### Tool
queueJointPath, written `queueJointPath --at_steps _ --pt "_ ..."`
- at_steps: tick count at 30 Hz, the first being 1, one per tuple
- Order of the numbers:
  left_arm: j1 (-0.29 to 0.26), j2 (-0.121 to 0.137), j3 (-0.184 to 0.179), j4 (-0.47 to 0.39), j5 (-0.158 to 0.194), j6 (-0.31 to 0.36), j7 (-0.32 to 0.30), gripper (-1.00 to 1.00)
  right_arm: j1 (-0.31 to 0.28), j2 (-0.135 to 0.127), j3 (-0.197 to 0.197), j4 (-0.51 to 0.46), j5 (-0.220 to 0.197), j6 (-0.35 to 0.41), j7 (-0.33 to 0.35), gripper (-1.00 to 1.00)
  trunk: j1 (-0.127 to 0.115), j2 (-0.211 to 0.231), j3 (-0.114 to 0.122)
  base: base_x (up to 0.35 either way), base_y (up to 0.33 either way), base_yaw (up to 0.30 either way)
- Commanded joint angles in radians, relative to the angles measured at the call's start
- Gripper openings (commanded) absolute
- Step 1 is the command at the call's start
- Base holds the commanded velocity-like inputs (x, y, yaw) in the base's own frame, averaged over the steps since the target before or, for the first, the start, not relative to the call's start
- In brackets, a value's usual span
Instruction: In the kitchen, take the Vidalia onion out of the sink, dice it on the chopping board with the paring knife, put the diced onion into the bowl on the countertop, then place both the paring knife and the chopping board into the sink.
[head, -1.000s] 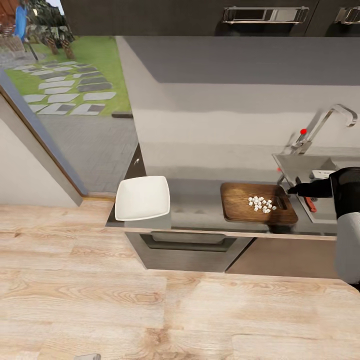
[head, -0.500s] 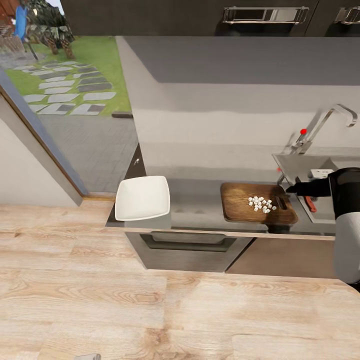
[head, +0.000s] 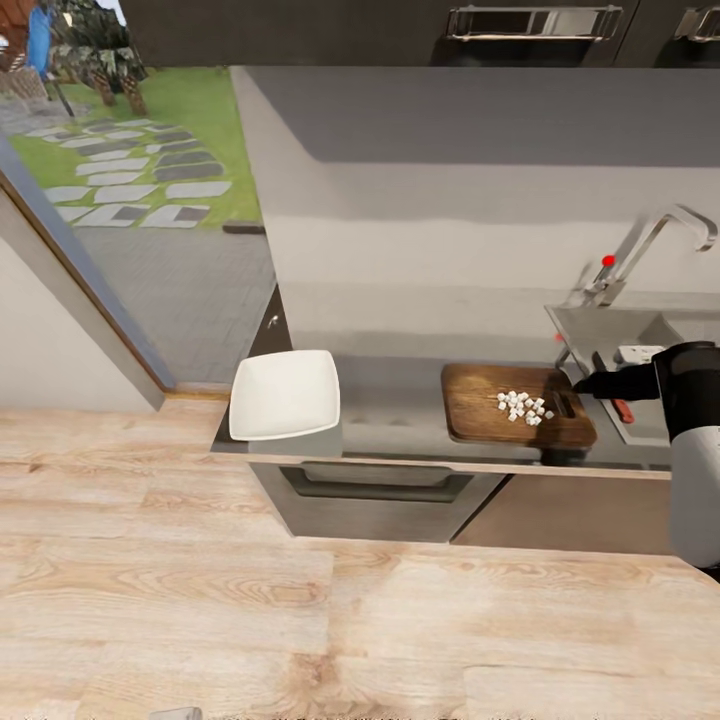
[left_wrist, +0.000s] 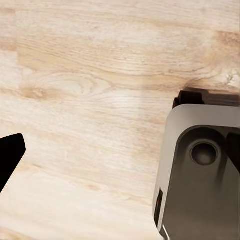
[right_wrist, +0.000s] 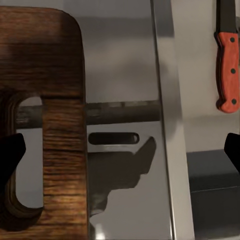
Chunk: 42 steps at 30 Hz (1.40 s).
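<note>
The dark brown chopping board (head: 480, 405) lies on the grey countertop (head: 395, 405) with a heap of white diced onion (head: 523, 406) on it. A white bowl (head: 285, 393) sits at the countertop's left end. On the sink's (head: 585, 330) steel drainboard lies the paring knife (head: 622, 409), its reddish handle (right_wrist: 227, 70) clear in the right wrist view. My right gripper (head: 580, 381) hovers open between the board's slotted end (right_wrist: 45, 100) and the knife, holding nothing. My left gripper (left_wrist: 120, 155) hangs open over the floor.
The chrome faucet (head: 655, 240) with a red knob (head: 607, 261) stands behind the sink. Dark cabinets with a bar handle (head: 375, 483) run above the worktop. Pale wooden floor (head: 300, 620) lies in front, and a glass door (head: 120, 180) to a garden is at the left.
The whole head view has shifted a little. My right arm sits slightly lower in the picture, its gripper still beside the board's right end. The board, onion pieces and bowl have not moved.
</note>
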Motion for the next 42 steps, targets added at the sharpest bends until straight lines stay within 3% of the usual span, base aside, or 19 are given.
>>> queueJointPath --at_steps 1,27,42 --pt "-0.001 -0.001 -0.008 0.003 0.006 -0.006 0.000 1.00 -0.001 0.001 -0.003 0.001 0.011 0.000 0.010 1.00 0.000 -0.002 -0.003 0.000 0.000 0.000" --pt "-0.001 -0.001 -0.008 0.004 0.006 -0.006 0.000 1.00 -0.002 0.006 -0.002 0.004 0.009 -0.001 0.008 1.00 0.000 -0.002 -0.037 0.000 0.000 0.000" --pt "-0.001 -0.001 -0.008 0.003 0.006 -0.006 0.000 1.00 -0.002 0.008 -0.002 0.047 0.011 -0.001 -0.015 1.00 0.000 -0.002 -0.039 0.000 0.000 0.000"
